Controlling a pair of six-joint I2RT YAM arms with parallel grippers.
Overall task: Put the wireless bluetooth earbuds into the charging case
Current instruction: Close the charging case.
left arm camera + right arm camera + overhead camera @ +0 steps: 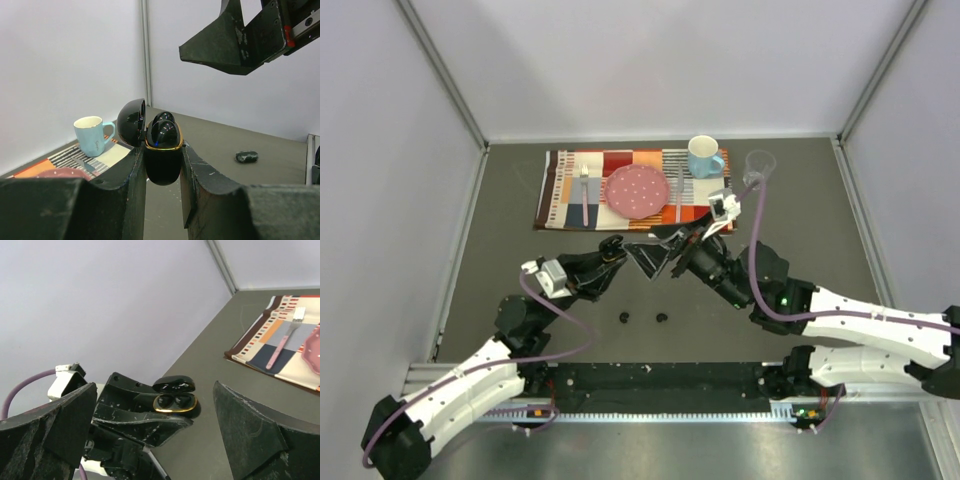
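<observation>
A glossy black charging case (163, 161) with a gold rim is pinched between the fingers of my left gripper (163, 150), held off the table. Its lid (131, 122) stands open. Two black earbuds (175, 401) sit side by side in the case (176, 409). Two more earbuds (624, 318) (662, 318) lie loose on the dark table in front of the arms. My right gripper (661, 251) hovers just beside and above the case, jaws wide apart with nothing between them.
At the back lies a striped placemat (563, 195) with a pink plate (637, 191), a fork (584, 190) and a knife (678, 192). A blue mug (703, 156) and a clear glass (759, 163) stand at its right end. White walls enclose the table.
</observation>
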